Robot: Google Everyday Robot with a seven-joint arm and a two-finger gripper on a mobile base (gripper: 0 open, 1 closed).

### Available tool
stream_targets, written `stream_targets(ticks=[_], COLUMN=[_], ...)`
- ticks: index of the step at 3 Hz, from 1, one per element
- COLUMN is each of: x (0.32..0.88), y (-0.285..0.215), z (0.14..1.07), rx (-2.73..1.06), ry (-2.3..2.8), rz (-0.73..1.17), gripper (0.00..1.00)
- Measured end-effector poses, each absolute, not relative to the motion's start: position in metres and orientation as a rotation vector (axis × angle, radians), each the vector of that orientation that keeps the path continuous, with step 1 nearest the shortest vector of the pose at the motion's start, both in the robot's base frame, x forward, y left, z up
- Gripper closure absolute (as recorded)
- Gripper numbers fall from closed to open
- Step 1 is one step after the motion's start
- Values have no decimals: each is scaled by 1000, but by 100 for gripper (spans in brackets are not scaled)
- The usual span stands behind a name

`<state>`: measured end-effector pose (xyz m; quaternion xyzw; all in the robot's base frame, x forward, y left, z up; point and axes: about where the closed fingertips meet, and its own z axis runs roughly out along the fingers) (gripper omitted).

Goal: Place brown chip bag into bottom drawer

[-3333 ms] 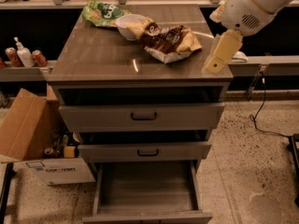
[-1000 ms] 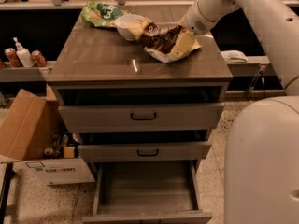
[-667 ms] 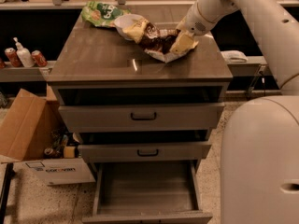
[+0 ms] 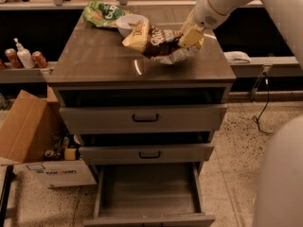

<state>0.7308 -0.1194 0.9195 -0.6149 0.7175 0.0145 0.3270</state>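
The brown chip bag (image 4: 158, 42) lies crumpled on the cabinet top (image 4: 99, 60), right of centre. Its yellow-tan left end is raised in front of the white bowl (image 4: 129, 21). My gripper (image 4: 191, 38) comes down from the upper right and is shut on the bag's right end, with one tan finger (image 4: 193, 36) over the foil. The bottom drawer (image 4: 147, 195) is pulled out at the cabinet's foot. Its wood-grain floor is bare.
A green chip bag (image 4: 100, 14) lies behind the bowl at the back left. The two upper drawers (image 4: 144, 117) are slightly ajar. A cardboard box (image 4: 28, 131) stands left of the cabinet, with cans (image 4: 39, 58) on a shelf behind. My own body (image 4: 279, 174) fills the lower right.
My gripper has settled on the bag's right end and closed on it. The bag has shifted left, and its left end has moved forward, away from the bowl.
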Motion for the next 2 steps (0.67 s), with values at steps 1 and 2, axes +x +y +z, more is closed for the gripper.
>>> stream_targets(ticks=[1, 2], x=[690, 643], y=[-128, -137], z=[950, 966], rx=[-1592, -1568], ry=[1855, 1820], rz=[-48, -63], gripper=[100, 100])
